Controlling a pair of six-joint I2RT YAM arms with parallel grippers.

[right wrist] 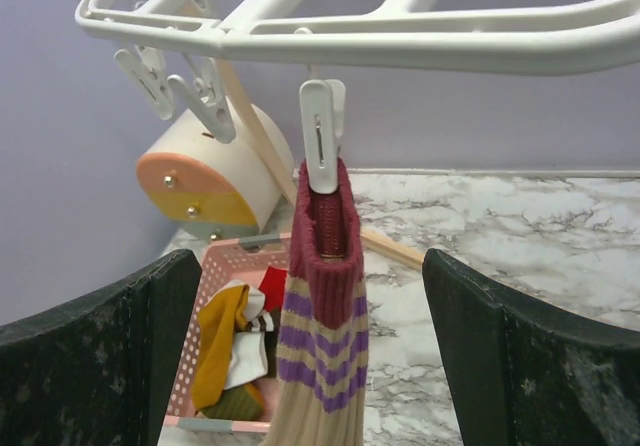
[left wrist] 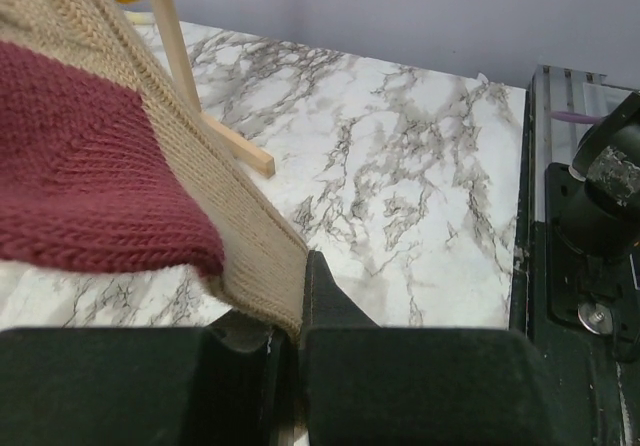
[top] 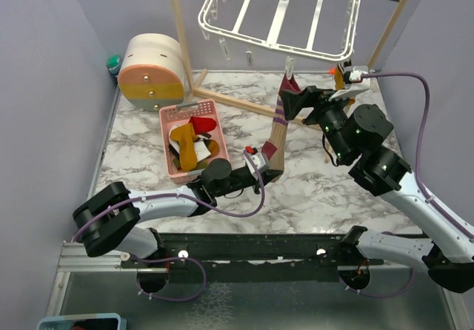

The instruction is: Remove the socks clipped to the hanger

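Observation:
The white hanger [top: 275, 45] hangs from the wooden rack at the back. One sock [top: 279, 126], with a maroon cuff, purple stripes, beige body and maroon toe, hangs from a white clip [top: 289, 66] on its front bar. My left gripper [top: 261, 169] is shut on the sock's lower end, and the left wrist view shows beige knit pinched between its jaws [left wrist: 290, 331]. My right gripper [top: 293, 102] is open at cuff height. In the right wrist view its fingers [right wrist: 140, 336] stand either side of the sock [right wrist: 325, 296], apart from it, below the clip [right wrist: 320, 146] and hanger [right wrist: 400, 36].
A pink basket [top: 164, 134] left of the sock holds several loose socks, mustard, red and white; it also shows in the right wrist view [right wrist: 225, 256]. A round pastel box [top: 152, 71] stands at the back left. The wooden rack's base bar [top: 237, 102] crosses the table behind the sock.

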